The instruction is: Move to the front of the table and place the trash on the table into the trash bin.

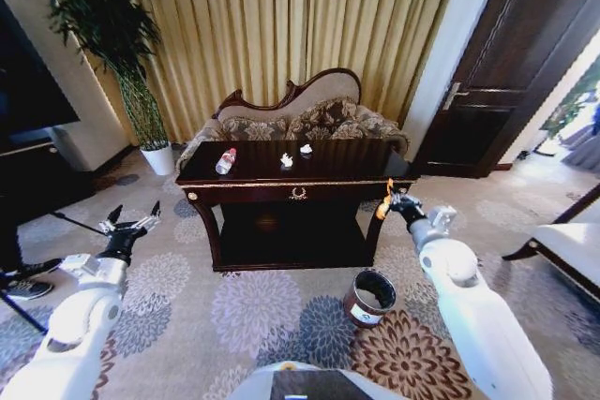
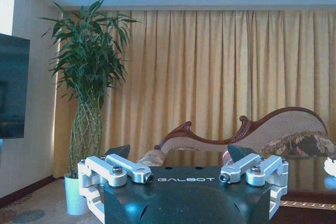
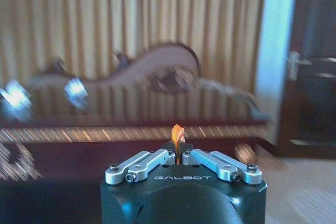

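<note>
The dark glossy table [image 1: 347, 164] stands ahead with a clear bottle with a red cap [image 1: 226, 161] at its left and two white crumpled scraps [image 1: 287, 161] [image 1: 306, 149] near the middle. My right gripper [image 1: 387, 201] is shut on a small orange scrap [image 1: 384, 200] [image 3: 177, 135], held in the air just off the table's front right corner. The round dark trash bin [image 1: 369, 297] sits on the carpet below and slightly nearer than that gripper. My left gripper [image 1: 131, 222] [image 2: 178, 156] hovers open to the left of the table, holding nothing.
A carved-back sofa [image 1: 295, 119] stands right behind the table before gold curtains. A tall plant in a white pot [image 1: 157, 158] is at the back left, a dark door [image 1: 511, 63] at the right. A white seat edge [image 1: 567, 241] juts in from the right.
</note>
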Controlling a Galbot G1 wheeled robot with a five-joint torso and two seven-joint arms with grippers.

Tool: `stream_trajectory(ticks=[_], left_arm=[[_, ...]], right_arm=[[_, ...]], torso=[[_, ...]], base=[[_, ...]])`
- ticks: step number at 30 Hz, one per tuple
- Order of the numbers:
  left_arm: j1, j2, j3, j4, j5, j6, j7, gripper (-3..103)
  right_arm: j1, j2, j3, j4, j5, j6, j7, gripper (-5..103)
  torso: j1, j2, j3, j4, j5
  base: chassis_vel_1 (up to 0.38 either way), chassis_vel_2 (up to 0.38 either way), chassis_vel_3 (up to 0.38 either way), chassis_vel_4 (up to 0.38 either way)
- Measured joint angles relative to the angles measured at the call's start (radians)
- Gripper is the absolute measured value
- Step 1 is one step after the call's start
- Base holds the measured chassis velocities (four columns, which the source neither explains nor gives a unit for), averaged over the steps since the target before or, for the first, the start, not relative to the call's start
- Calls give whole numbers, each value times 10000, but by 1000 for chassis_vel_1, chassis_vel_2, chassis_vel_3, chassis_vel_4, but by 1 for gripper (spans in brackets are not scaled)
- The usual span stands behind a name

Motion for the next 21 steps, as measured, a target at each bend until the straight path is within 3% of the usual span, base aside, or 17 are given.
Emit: stream_trajectory(ticks=[10,21], left_arm=[[-3,-22,49,217,-99,-74,2,100],[5,-125,-31,152,-210,-105,-47,100]], right_arm=[[-151,873,-289,-3102,-1402,575,-1,2],[985,1340,-941,-5903,-1729,1295,-1,2]], torso=[[-5,3,-3,1,2],[-5,2,-2,3,1]], base=[[0,0,0,0],[0,0,0,0]])
